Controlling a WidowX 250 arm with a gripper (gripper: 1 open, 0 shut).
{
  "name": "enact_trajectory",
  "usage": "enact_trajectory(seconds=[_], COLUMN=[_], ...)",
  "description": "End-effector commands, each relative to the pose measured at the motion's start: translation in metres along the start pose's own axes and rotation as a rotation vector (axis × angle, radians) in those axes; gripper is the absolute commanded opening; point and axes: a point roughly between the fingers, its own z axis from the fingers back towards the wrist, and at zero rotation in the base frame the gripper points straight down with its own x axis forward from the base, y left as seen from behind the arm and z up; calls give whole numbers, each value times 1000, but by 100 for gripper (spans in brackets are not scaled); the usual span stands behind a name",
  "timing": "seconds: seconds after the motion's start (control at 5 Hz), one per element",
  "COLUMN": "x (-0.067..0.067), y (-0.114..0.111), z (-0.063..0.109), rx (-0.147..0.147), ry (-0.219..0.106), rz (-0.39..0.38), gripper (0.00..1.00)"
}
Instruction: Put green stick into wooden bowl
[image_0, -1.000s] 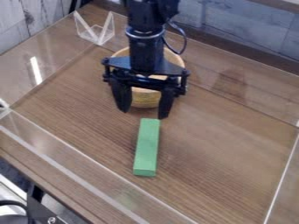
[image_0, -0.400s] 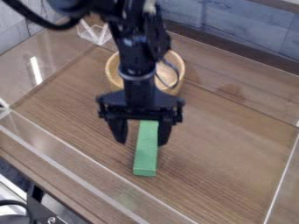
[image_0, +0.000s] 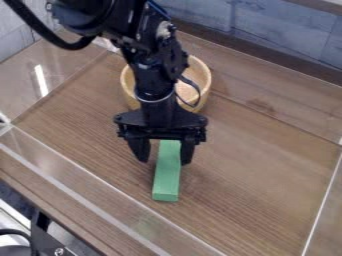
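The green stick (image_0: 167, 172) lies flat on the wooden table, its long axis running toward the front edge. My gripper (image_0: 163, 152) hangs straight down over the stick's far end, open, with one finger on each side of it. The black fingers (image_0: 139, 148) straddle the block; I cannot tell whether they touch it. Behind the arm stands the wooden bowl (image_0: 201, 78), round and light tan, partly hidden by the arm.
A clear plastic wall (image_0: 80, 172) borders the table at the front and left. A grey tiled wall (image_0: 287, 30) rises at the back. A black cable loops beside the bowl.
The arm has come toward the front and dropped, so the open fingers moved from in front of the bowl down around the stick's far end. The stick has not moved.
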Motion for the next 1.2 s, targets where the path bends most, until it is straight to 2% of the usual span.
enact_trajectory(seconds=[0.0,0.2,0.6,0.8,1.0], x=[0,-1,15,18,17], y=[4,4,0,-1,-3], z=[24,34,28,27,18], rx=[0,24,45,44,48], ry=[-47,-68,-65,-61,-61], rz=[40,89,131,138,184], gripper=[100,100,100,100,100])
